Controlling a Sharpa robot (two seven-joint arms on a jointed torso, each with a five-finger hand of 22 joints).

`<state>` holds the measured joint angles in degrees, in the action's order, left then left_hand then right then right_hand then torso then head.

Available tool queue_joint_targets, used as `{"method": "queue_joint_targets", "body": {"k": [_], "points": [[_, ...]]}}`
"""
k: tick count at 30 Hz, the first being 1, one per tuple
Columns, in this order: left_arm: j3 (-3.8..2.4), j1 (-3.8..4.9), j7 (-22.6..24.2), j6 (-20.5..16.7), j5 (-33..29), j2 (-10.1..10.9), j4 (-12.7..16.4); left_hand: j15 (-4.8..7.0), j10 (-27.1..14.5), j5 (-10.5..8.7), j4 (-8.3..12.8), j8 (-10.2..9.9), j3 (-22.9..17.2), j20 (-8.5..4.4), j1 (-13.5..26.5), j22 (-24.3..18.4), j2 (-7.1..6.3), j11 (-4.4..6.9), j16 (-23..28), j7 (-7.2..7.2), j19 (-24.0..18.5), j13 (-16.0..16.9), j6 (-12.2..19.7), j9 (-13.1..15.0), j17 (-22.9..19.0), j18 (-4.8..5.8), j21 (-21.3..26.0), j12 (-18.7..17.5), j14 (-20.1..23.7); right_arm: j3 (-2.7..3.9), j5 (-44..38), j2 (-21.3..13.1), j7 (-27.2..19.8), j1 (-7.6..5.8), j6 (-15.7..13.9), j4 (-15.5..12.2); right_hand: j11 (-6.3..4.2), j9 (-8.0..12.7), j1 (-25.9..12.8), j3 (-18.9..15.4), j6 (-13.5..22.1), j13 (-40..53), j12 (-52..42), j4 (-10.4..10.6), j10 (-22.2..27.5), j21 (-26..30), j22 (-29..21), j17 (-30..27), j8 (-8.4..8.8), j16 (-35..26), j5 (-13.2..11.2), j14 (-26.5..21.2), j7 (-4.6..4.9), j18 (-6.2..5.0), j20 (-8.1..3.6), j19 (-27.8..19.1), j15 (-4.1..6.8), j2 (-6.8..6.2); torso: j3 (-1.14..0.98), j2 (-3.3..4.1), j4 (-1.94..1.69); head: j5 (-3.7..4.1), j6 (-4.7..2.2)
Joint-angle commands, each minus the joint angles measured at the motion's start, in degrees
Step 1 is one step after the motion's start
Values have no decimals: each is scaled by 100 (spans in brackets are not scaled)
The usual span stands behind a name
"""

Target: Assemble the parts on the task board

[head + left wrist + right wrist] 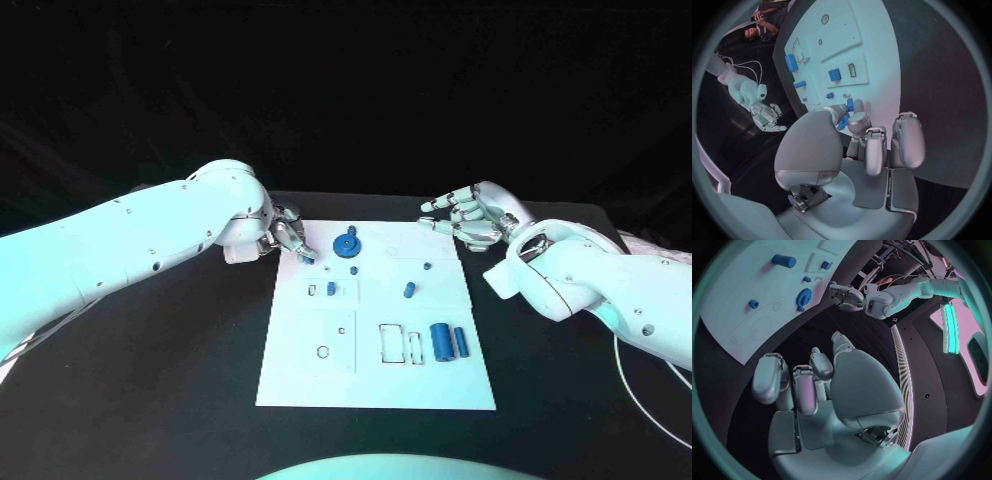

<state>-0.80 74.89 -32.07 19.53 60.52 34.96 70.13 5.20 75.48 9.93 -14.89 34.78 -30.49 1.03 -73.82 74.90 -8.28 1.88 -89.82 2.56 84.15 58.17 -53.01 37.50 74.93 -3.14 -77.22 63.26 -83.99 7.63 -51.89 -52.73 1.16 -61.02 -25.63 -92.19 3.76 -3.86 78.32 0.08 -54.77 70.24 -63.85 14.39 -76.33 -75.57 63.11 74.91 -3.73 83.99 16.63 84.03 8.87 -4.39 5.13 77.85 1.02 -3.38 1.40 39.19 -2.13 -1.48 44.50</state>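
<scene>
The white task board (375, 375) lies in the middle of the black table. My left hand (283, 238) is at its far left corner and pinches a small blue part (849, 105) between thumb and a finger, just above the board (873, 60). A blue gear (348, 244) stands beside it, also visible in the right wrist view as the gear (804, 296). My right hand (470, 218) hovers off the board's far right corner, fingers loosely bent and apart, with nothing in them (811, 375).
More blue parts sit on the board: a thick cylinder (441, 341) with a slim bar (462, 343) near the right edge, and small pieces (332, 288) (410, 290) in the middle. Bare black table (159, 380) surrounds the board.
</scene>
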Motion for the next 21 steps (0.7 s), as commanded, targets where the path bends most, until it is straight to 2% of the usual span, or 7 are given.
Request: {"method": "queue_joint_targets", "body": {"k": [1,4,5,10,15,21], "points": [[73,-5,142,-619,96,171,350,-20,55,-41,874,31,-925,27,74,540,-16,-9,-18,-15,71,16,16,14,1507,-6,-44,53,-601,-1,-2,-13,-46,4,66,-11,-9,-9,-9,-37,31,-5,34,-8,45,25,-5,503,-19,-39,33,359,-9,-102,7,-34,-27,52,-2,-10,-11,0,-9],[135,-42,200,-916,282,319,653,-17,69,-42,884,39,-941,25,88,558,-31,-5,-18,-19,82,29,13,19,1507,-1,-66,68,-601,-3,9,-22,-57,3,68,-10,-9,-9,-9,-37,31,-5,34,-8,45,25,-5,503,-19,-39,33,359,-9,-102,7,-34,-27,52,-3,-16,-22,-19,4],[143,-55,198,-973,315,343,706,-16,71,-43,886,41,-944,24,92,560,-36,-5,-18,-20,83,29,11,20,1507,0,-68,69,-601,-3,12,-23,-59,3,68,-10,-9,-9,-9,-37,31,-5,34,-8,45,25,-5,503,-19,-39,33,359,-9,-102,7,-34,-27,52,-2,-21,-26,-35,-1],[177,-168,63,-1330,530,461,1012,-12,85,-43,897,53,-969,21,109,569,-52,2,-18,-27,90,29,2,27,1507,2,-77,73,-601,-7,25,-20,-77,4,72,-4,-9,-9,-10,-39,30,-8,37,-7,47,27,-7,495,-20,-45,34,357,-9,-102,7,-35,-27,54,10,-39,-47,-16,20],[188,-278,-30,-1354,695,525,1152,-10,92,-44,903,57,-981,20,116,570,-60,4,-18,-30,91,30,-2,30,1507,2,-78,76,-601,-14,29,-28,-85,4,78,1,-9,-9,-10,-39,30,-8,37,-7,47,27,-7,495,-20,-45,34,357,-9,-102,7,-35,-27,54,11,-32,-46,-46,30],[198,-376,-46,-1279,775,527,1166,-8,98,-44,911,60,-993,18,122,577,-72,7,-18,-33,96,34,-4,32,1507,4,-86,81,-601,-20,30,-37,-89,4,84,2,-9,-10,-9,-40,28,-5,31,-6,44,29,-10,502,-21,-41,36,359,-9,-102,7,-36,-27,58,5,-26,-44,-29,36]]}}
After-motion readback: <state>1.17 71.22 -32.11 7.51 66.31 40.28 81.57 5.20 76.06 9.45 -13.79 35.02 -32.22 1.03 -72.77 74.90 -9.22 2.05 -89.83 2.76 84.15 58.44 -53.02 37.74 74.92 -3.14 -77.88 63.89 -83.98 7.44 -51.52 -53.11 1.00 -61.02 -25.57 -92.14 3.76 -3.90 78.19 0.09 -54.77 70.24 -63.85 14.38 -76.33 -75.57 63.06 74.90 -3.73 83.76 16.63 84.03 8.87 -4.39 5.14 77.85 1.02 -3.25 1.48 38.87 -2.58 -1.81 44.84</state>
